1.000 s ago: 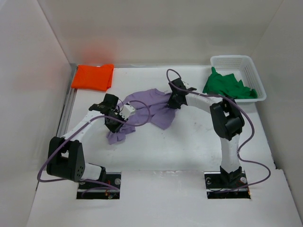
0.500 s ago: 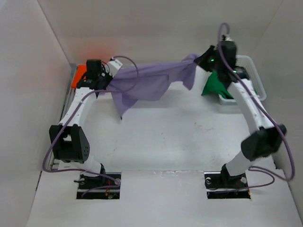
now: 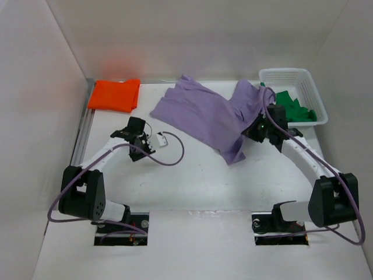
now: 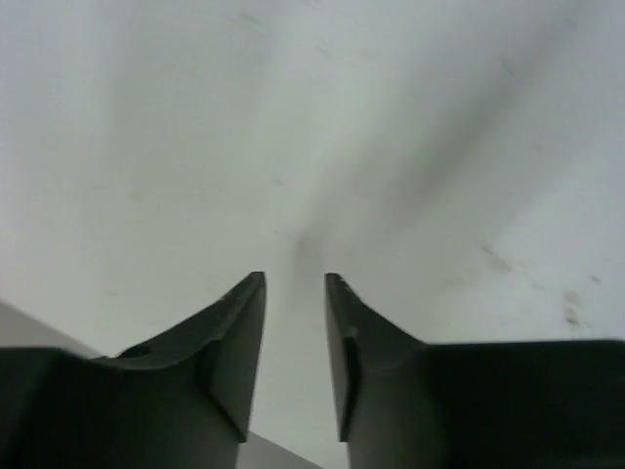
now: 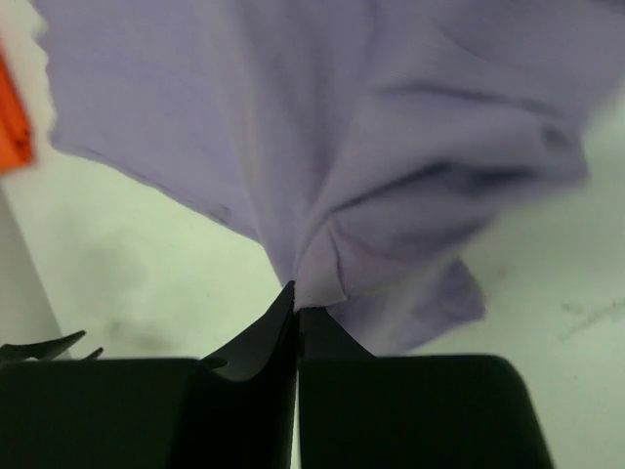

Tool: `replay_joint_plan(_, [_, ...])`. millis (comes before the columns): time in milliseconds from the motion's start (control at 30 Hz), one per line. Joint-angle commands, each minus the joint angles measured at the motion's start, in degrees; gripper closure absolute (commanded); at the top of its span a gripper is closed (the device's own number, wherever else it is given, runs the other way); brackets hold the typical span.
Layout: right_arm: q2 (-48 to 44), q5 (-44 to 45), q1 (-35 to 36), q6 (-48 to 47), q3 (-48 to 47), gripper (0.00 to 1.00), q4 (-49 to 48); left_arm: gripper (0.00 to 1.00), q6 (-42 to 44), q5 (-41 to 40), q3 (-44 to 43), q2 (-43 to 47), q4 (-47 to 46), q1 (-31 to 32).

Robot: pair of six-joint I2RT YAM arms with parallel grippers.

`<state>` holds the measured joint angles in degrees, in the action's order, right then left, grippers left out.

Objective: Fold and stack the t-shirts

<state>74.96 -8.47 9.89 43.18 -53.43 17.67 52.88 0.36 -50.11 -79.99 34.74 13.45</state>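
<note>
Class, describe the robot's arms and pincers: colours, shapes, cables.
The left arm and right arm have white links, black joints and purple cables. The left pincer and right pincer have dark tapering fingers. A green light marks the right wrist.

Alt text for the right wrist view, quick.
The right end effector is shut on a bunched fold of the lavender t-shirt, which fans out above it over the white table. A sliver of the orange t-shirt shows at left.

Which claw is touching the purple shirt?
Touching: the right gripper; the right wrist view shows it shut on a fold of the purple shirt. The left gripper is apart, over bare table.
</note>
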Motion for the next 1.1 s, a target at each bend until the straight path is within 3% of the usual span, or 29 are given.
replay_joint_plan(0, [-2.62,-3.31,1.31,2.44,1.48,0.98,-5.02,0.66,3.11,1.22,0.19,4.31,2.97,0.04])
replay_joint_plan(133, [-4.03,-3.13,1.31,2.35,2.89,0.98,-5.02,0.42,0.73,0.69,-5.51,0.20,-3.35,0.39])
replay_joint_plan(300, [-4.47,-3.31,1.23,1.82,3.07,0.97,-5.02,0.31,-4.08,0.17,-18.94,-13.76,-14.16,-0.58])
replay_joint_plan(467, [-4.12,-2.69,1.40,1.82,4.12,0.96,-5.02,0.32,-18.67,1.04,-38.72,-29.76,-11.99,-1.63])
replay_joint_plan(600, [-4.12,-2.43,1.49,2.17,5.70,0.95,-5.63,0.32,-25.36,2.36,-47.00,-38.21,-8.73,-1.81])
replay_joint_plan(900, [-3.15,-2.17,1.75,1.82,5.53,0.95,-5.10,0.36,-31.43,7.36,-51.06,-47.10,-0.74,-1.99])
replay_joint_plan(1033, [-3.77,-1.29,1.75,1.82,5.18,0.95,-4.93,0.45,-31.53,8.69,-50.70,-49.03,3.57,-1.98])
replay_joint_plan(1067, [-3.85,-1.20,1.75,1.82,4.92,0.95,-4.93,0.54,-31.61,8.61,-50.96,-49.91,4.27,-2.16])
